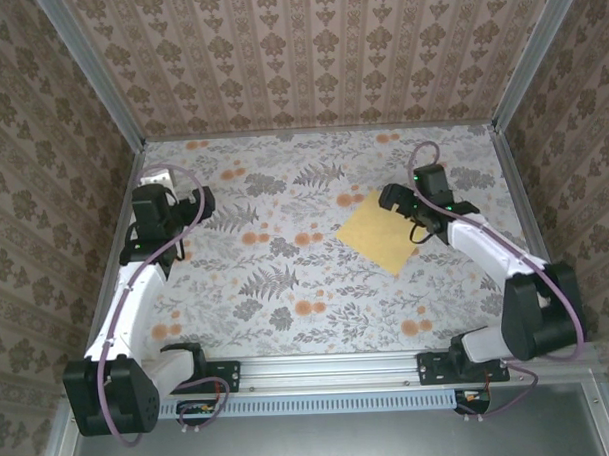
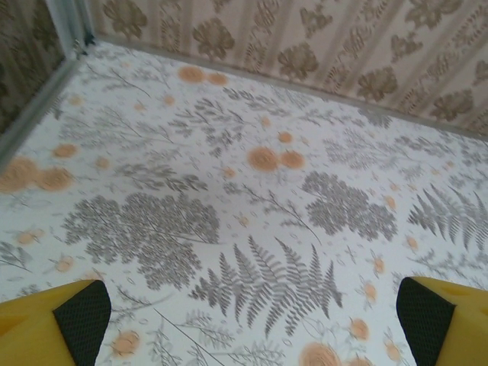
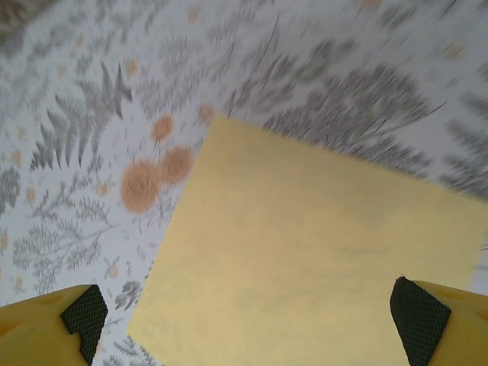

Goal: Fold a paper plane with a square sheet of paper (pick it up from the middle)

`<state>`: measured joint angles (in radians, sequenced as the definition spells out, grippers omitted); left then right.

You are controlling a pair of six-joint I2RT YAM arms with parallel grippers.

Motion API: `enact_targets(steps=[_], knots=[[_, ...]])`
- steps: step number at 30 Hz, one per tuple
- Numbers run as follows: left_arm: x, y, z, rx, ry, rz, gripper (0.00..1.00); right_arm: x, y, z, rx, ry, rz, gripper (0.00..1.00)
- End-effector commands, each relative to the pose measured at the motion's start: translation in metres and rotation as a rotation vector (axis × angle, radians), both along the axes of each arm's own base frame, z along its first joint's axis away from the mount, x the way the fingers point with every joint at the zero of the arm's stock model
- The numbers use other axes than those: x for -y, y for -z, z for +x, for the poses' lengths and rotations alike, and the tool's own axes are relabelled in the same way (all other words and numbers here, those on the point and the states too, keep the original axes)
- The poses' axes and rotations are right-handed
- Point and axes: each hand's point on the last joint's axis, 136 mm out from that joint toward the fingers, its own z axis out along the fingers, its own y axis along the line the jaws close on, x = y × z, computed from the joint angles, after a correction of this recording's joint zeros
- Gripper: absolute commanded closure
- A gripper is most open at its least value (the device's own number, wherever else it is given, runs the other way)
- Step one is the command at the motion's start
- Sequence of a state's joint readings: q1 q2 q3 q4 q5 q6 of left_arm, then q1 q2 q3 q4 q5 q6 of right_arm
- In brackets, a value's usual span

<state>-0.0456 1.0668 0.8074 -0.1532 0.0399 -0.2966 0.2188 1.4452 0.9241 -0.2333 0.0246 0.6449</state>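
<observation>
The square sheet of paper [image 1: 382,233] lies flat and unfolded on the floral table [image 1: 287,289], about two o'clock from its centre; the right gripper [image 1: 392,198] hangs over the sheet's one o'clock edge, fingers wide apart, holding nothing; the left gripper [image 1: 200,204], at ten o'clock, is likewise spread and empty.

From the right wrist we see the paper [image 3: 305,252] run off the bottom edge, blurry. The right fingers [image 3: 82,319] are cut off at the corners.

Square sheet of paper [image 1: 382,231]: pale yellow, unmarked, unfolded, lying flat, turned diamond-wise, right of centre on the floral table surface [image 1: 276,279].
</observation>
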Motion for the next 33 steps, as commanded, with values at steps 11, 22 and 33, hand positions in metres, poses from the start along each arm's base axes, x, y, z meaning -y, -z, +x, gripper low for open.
enact_targets(steps=[11,22,33], knots=[[0.007,0.018,-0.005,-0.085,0.022,-0.034,0.0,-0.058,0.065,0.017,-0.255,-0.035,0.008,0.02],[0.011,0.03,-0.002,-0.125,0.044,-0.031,0.0,-0.091,0.097,0.017,-0.351,-0.182,-0.068,0.03],[0.007,0.034,-0.001,-0.129,0.024,-0.025,0.0,-0.131,0.128,-0.053,-0.462,-0.464,-0.226,0.04]])
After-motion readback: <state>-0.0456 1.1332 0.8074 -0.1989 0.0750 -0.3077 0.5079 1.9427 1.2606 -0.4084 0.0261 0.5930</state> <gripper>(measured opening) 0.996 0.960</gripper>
